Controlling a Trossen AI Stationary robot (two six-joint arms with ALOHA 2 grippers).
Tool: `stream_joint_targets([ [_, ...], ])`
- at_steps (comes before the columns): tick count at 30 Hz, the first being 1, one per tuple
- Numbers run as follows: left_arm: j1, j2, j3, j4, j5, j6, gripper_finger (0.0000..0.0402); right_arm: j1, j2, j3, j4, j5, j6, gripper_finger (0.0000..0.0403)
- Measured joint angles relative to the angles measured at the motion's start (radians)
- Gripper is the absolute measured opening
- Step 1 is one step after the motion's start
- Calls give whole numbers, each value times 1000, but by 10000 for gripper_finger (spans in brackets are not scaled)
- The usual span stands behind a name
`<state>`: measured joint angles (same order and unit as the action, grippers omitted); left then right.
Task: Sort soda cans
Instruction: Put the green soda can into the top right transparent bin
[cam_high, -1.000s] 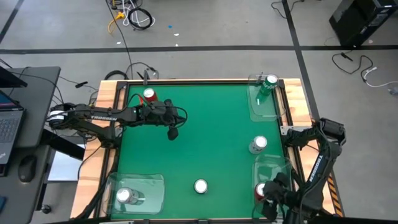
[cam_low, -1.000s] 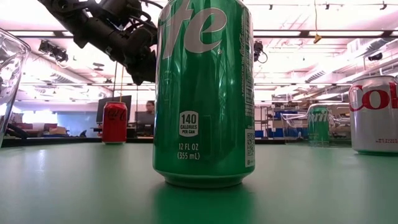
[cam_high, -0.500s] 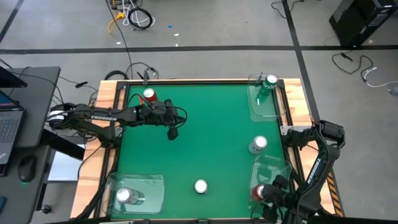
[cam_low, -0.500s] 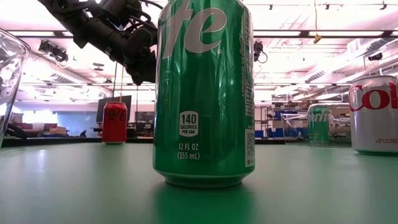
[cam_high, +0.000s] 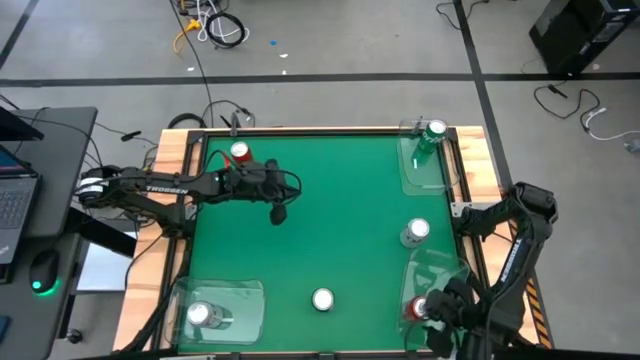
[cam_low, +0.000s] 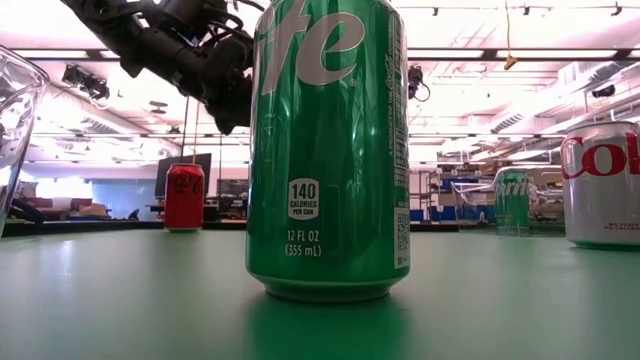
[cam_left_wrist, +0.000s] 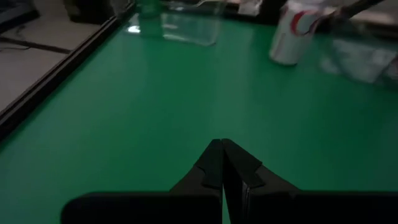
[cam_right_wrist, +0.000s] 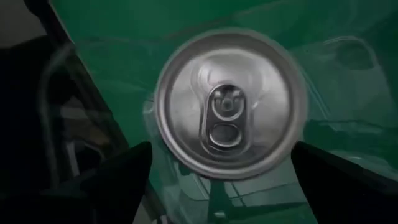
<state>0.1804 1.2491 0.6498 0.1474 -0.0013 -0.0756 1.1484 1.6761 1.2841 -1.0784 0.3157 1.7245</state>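
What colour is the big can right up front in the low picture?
Green, with white lettering. The soda can shows best in the low view.

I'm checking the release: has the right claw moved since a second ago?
Yes. In the high view the right claw has backed toward the table's near edge, off the red can, which stays in its clear bin.

Plain green surface (cam_high: 320, 230) with a pale wood rim. Green can (cam_low: 330, 150) with white lettering; red can (cam_low: 184, 198); silver can (cam_low: 602, 185) lettered red.
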Motion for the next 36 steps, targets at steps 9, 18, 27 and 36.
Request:
stream_joint_targets([
  [9,0,0,0,33,92,-6,2,-41,-93,53,-128,48,-54,373],
  [18,0,0,0,37,87,45,2,-246,-88,59,98,196,-527,366],
  [27,-12,0,0,59,80,77,2,-466,42,57,590,116,-1020,352],
  [36,-24,0,0,66,80,92,2,-549,149,57,883,61,-1163,369],
])
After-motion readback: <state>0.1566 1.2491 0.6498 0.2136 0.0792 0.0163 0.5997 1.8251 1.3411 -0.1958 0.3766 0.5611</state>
